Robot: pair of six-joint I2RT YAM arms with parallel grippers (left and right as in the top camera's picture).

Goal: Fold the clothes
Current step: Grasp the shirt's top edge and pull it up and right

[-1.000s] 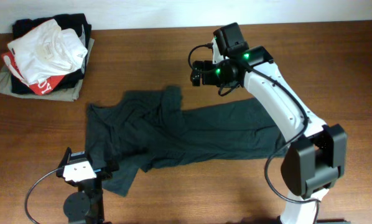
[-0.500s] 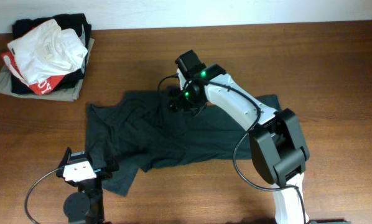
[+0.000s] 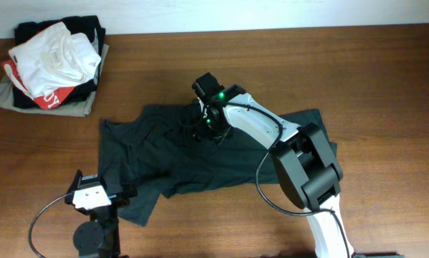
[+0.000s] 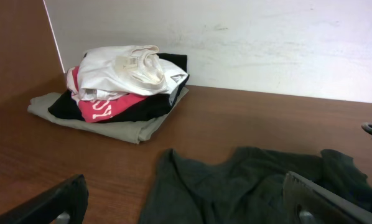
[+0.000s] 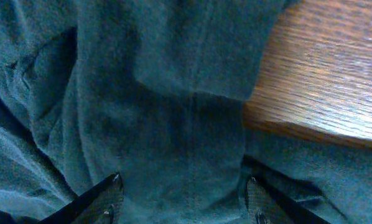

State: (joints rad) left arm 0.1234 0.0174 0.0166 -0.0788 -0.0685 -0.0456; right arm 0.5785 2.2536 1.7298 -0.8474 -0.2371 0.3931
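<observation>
Brown wood-grain table across the whole overhead view, backed by a plain, pale, lightly scuffed wall.

At the far left rear corner, a loose stack of clothes. At the bottom, a folded khaki piece; over it a black garment; then a red garment with white lettering, only partly showing. On top, a crumpled white garment. A little apart from the shirt, with bare wood between.

At the front left, the left gripper, raised well above the table, jaws spread wide and holding nothing. Its fingers frame the near edge of the shirt in the left wrist view.

From there across the middle of the table, the dark teal-grey T-shirt. Lying rumpled and mostly flat, heaped in folds at the left half, smoother toward the right. One corner trailing to the front edge just beside the left gripper, the far end reaching past the centre to the right.

At the shirt's rear middle, the right gripper, pressed down onto the cloth, jaws part-way apart astride a raised fold with a seam running through. Cannot tell whether pinching that fold or merely straddling it.

To the right of the shirt, bare wood.
</observation>
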